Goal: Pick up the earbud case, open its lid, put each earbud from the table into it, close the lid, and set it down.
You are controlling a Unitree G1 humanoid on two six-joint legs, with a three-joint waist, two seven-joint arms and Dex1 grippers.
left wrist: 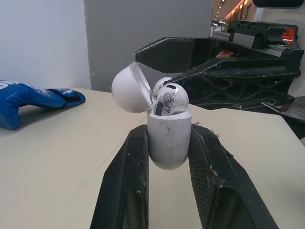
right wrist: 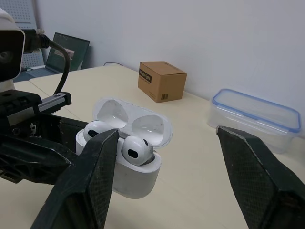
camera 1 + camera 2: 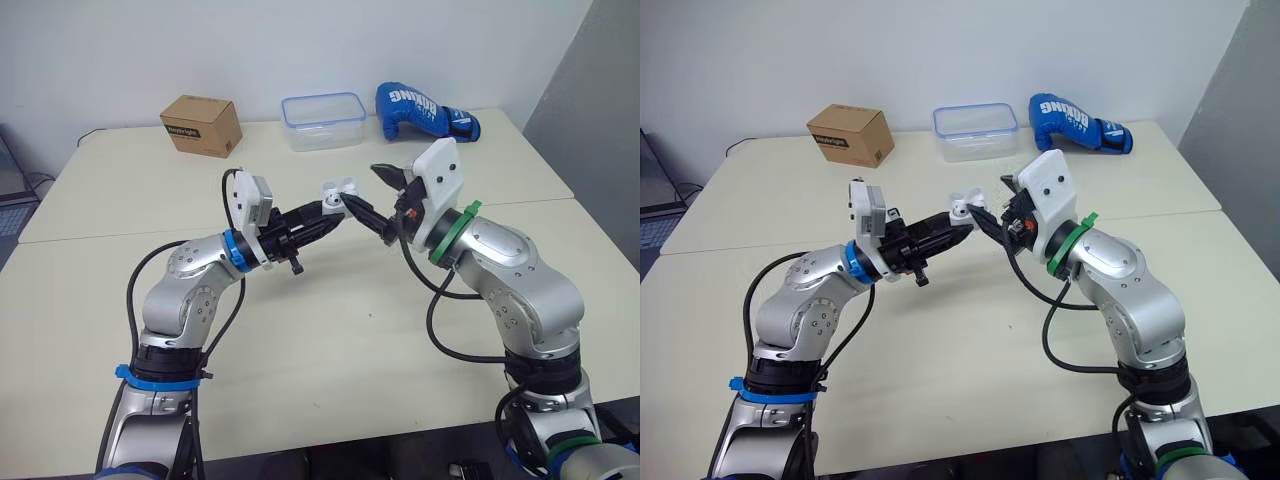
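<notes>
While the earbud case (image 1: 167, 140) is clamped in the left fingers (image 1: 127, 183), its open lid (image 2: 131, 122) is basically next to the spread right fingers (image 2: 91, 177).

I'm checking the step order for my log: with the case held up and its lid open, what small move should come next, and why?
Probably swing the lid shut with the right tool. Both earbuds look seated in the earbud case, which the left tool grips, and the right tool hangs open beside it.

Office-like room, plain tables (image 3: 330, 350), laptop (image 2: 70, 47)
</notes>
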